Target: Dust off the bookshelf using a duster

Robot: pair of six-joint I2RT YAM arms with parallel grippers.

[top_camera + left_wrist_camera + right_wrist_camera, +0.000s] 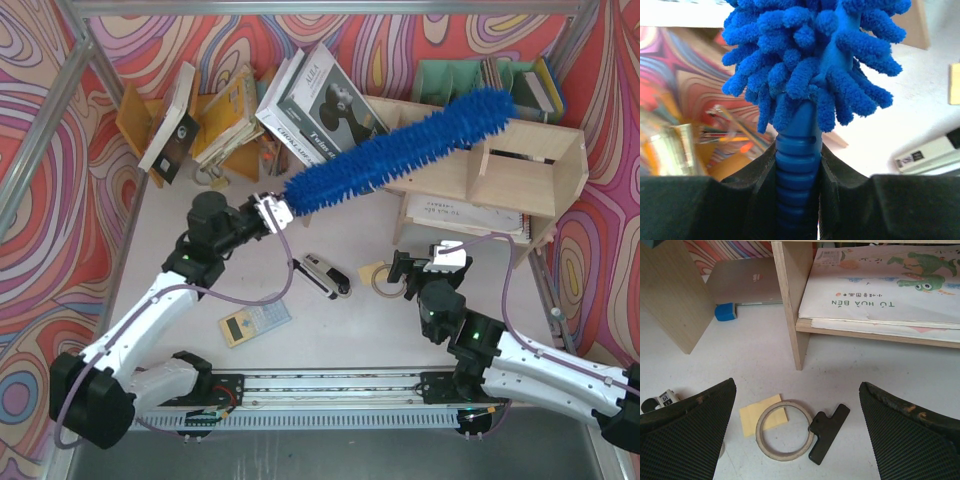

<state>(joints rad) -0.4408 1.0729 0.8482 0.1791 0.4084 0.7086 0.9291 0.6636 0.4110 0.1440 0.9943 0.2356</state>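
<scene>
My left gripper [270, 212] is shut on the ribbed dark-blue handle of the duster [400, 150]. The bright-blue fluffy brush slants up to the right and lies across the top board of the pale plywood bookshelf [520, 170]. In the left wrist view the handle [799, 165] sits clamped between my left gripper's [799, 200] black jaws, with the brush [810, 55] filling the top. My right gripper [420, 262] is open and empty, well above the table in front of the bookshelf. The right wrist view shows the bookshelf's upright [792, 300] and flat books [885, 285] on its lower board.
A tape ring [785, 430], a yellow sticky note [757, 414] and a black clip [827, 432] lie under the right gripper. A stapler [326, 275] and a calculator [254, 322] lie mid-table. Leaning books [320, 100], an orange-brown rack [140, 115] and a mint-green holder [470, 78] stand at the back.
</scene>
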